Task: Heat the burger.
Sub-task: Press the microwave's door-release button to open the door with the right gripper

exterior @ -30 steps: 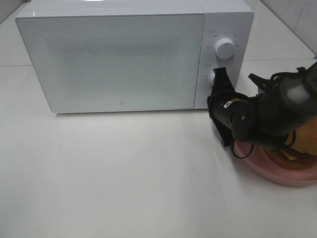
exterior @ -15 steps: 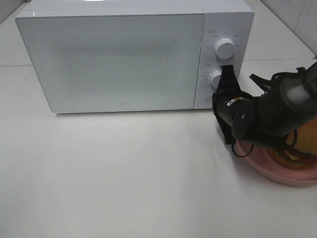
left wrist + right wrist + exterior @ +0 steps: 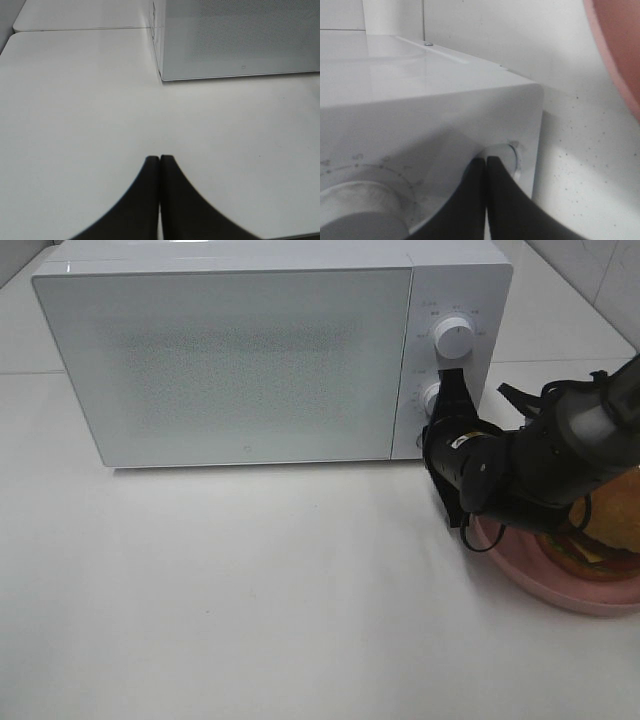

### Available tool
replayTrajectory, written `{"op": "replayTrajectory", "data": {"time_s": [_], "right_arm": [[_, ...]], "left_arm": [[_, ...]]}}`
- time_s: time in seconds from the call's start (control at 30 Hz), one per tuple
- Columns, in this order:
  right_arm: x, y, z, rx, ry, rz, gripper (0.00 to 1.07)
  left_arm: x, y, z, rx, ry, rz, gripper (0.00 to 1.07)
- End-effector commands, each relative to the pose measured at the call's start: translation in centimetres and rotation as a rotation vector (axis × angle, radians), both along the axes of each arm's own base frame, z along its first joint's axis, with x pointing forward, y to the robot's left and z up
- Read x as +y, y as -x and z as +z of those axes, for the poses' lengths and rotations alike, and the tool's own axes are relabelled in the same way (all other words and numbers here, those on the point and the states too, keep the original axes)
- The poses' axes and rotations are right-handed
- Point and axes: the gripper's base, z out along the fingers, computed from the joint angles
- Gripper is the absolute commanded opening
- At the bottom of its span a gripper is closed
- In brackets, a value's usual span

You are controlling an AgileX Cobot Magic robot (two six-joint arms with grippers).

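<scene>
The burger [image 3: 606,532] lies on a pink plate [image 3: 560,592] at the right of the exterior view, mostly hidden behind my right arm. The white microwave [image 3: 230,360] stands at the back with its door closed. My right gripper [image 3: 452,390] is at the control panel, over the lower knob [image 3: 432,398] and below the upper knob [image 3: 454,337]. In the right wrist view its fingers [image 3: 485,161] are pressed together, with their tips against a knob [image 3: 501,152]. My left gripper [image 3: 160,159] is shut and empty above bare table.
The microwave's front lower corner [image 3: 165,75] shows in the left wrist view, well ahead of the left gripper. The pink plate's rim [image 3: 620,50] sits close to the right gripper. A tiled wall runs along the back right.
My right gripper has shifted slightly at the lower knob, first right, then back left and a little up. The microwave door stays closed. The burger and plate have not moved.
</scene>
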Motion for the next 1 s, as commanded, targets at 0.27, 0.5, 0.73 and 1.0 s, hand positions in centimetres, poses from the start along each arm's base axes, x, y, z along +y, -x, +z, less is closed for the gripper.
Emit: {"op": "replayTrajectory", "data": {"time_s": [0.27,0.5,0.73,1.0], "right_arm": [[0.1,-0.9,0.9,-0.065,0.011,-0.010,0.00],[-0.5,-1.0,1.1,-0.092,0.029,-0.058,0.00],[-1.2,-2.0,1.5,-0.105,0.032,-0.044,0.00],[-0.7,-2.9,2.3,-0.144,0.022,-0.018,0.00]], "left_arm": [[0.0,0.2,0.0,-0.027,0.008,0.006,0.00],[0.0,0.2,0.0,-0.027,0.008,0.006,0.00],[0.0,0.2,0.0,-0.027,0.008,0.006,0.00],[0.0,0.2,0.0,-0.027,0.008,0.006,0.00]]}}
